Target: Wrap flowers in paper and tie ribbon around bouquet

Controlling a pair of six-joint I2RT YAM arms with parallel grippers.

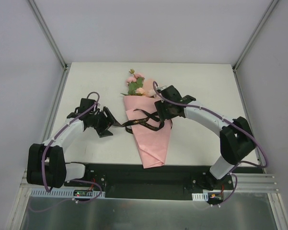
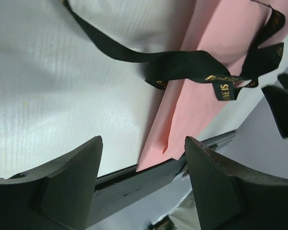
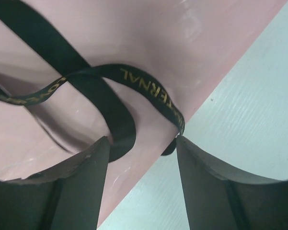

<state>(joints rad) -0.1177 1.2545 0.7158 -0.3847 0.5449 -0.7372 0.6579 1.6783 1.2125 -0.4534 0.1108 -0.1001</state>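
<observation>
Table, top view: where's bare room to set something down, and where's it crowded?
Bare: the far-left corner of the table, left of the flowers; the far-right corner beyond the right arm; the near strips either side of the bouquet tip. Crowded: mid-table, where the left gripper and right gripper flank the ribbon across the bouquet.

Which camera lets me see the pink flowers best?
The top camera. It alone shows the flowers poking out of the wide far end of the pink paper cone. Both wrist cameras show only paper, the black ribbon and the table, with no blossoms at all.
</observation>
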